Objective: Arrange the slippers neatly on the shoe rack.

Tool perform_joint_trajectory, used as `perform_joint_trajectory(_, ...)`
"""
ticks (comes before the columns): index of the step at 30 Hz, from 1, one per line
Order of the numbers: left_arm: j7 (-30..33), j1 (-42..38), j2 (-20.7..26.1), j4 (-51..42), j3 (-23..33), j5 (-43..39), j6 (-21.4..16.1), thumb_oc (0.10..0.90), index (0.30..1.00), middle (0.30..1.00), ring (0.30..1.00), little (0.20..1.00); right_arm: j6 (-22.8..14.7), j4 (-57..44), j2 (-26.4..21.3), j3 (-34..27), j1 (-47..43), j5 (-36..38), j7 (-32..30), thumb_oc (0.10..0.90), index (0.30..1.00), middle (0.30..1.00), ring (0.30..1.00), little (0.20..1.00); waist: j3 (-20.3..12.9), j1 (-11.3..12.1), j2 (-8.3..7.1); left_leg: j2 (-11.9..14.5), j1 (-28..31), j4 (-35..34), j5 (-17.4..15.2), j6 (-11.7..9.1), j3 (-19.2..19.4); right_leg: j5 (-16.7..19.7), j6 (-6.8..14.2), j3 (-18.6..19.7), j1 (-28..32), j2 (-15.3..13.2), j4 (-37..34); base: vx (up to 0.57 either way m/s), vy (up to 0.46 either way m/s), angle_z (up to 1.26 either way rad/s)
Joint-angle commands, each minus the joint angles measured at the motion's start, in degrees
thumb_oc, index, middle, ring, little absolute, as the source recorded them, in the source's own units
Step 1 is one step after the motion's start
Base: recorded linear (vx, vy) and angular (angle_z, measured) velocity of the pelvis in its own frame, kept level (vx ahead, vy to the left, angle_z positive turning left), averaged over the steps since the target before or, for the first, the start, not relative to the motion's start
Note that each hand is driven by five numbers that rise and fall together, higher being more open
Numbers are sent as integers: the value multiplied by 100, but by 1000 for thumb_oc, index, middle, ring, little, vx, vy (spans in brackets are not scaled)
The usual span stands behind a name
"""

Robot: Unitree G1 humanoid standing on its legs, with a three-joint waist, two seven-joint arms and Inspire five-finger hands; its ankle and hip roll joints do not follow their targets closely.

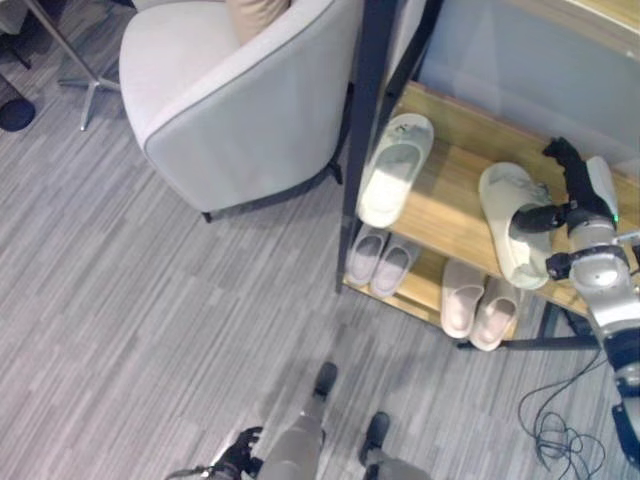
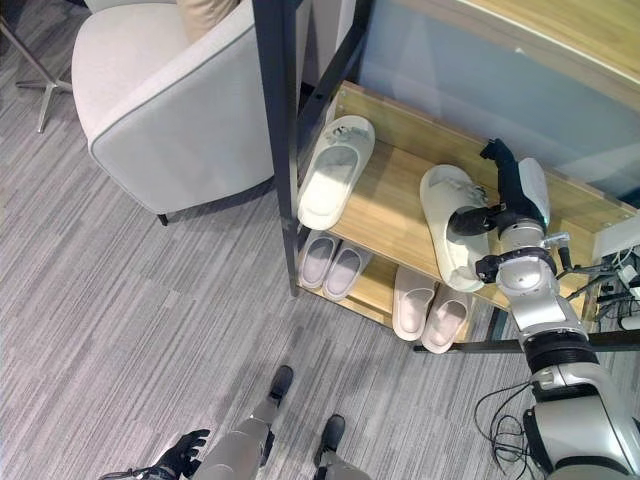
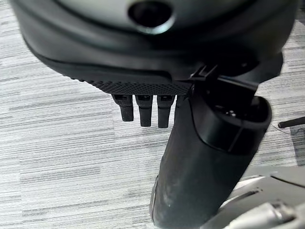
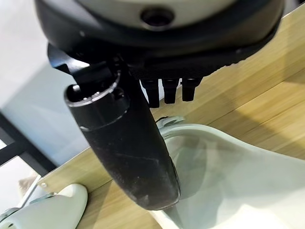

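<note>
On the upper wooden shelf of the dark-framed shoe rack (image 2: pixel 400 215), two pale green open-toe slippers are seen well apart: one (image 2: pixel 335 170) at the left end, the other (image 2: pixel 452 222) to the right, just beside the right hand (image 2: pixel 492 215); the thumb is laid over this slipper's near rim while the fingers (image 4: pixel 164 90) are held straight above the shelf, so nothing is truly gripped. The left hand (image 3: pixel 143 107) is hung low over the grey striped carpet (image 1: pixel 150 330), fingers relaxed and empty. Two pale pinkish slipper pairs (image 1: pixel 380 262) are already set on the lower shelf. The right slipper's heel overhangs the near edge; a careless sideways push could tip it off, or skew it against its mate.
</note>
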Motion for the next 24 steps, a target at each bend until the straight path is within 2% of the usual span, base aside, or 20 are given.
perform_joint_trajectory(1, 6, 18, -186, 225, -209, -124, -89, 800, 900, 900, 900, 900, -436, -659, -591, -310, -134, 397, -201, 400, 300, 300, 300, 300, -253, 60, 13, 144, 481, 81, -911, -169, 153, -87, 268, 108, 53, -208, 153, -6, 19, 3)
perform_joint_trajectory(3, -12, 1, -192, 236, -228, -135, -91, 800, 900, 900, 900, 900, -617, -1202, -355, -620, -37, 749, -263, 400, 300, 300, 300, 300, -262, 61, 8, 143, 502, 88, -938, -159, 147, -98, 270, 108, 48, -219, 173, 3, 37, 2)
perform_joint_trajectory(12, -15, -69, -171, 180, -216, -114, -84, 800, 900, 900, 900, 900, -686, -1933, -181, -792, -138, 505, -496, 400, 300, 300, 300, 300, -264, 53, -20, 145, 530, 97, -979, -142, 160, -117, 268, 109, 37, -227, 211, 0, 3, 0)
perform_joint_trajectory(18, -3, -120, -140, 132, -221, -118, -88, 800, 900, 900, 900, 900, -582, -2038, -161, -633, -336, 98, -612, 400, 300, 300, 300, 300, -255, 78, -57, 140, 518, 146, -1006, -139, 152, -125, 265, 116, 37, -228, 218, 0, 0, 0)
perform_joint_trajectory(19, 17, -144, -124, 132, -212, -124, -84, 800, 900, 900, 900, 900, -444, -2011, -182, -503, -426, -155, -646, 400, 300, 300, 300, 300, -234, 95, -78, 140, 493, 154, -1000, -144, 144, -125, 264, 96, 14, -226, 226, 0, 0, 0)
perform_joint_trajectory(24, 65, -191, -100, 140, -246, -115, -68, 800, 900, 900, 900, 900, -298, -1822, -218, -298, -715, -439, -772, 400, 300, 300, 300, 300, -168, 157, -126, 135, 420, 180, -992, -152, 115, -113, 261, 65, -29, -220, 223, -13, 5, 3)
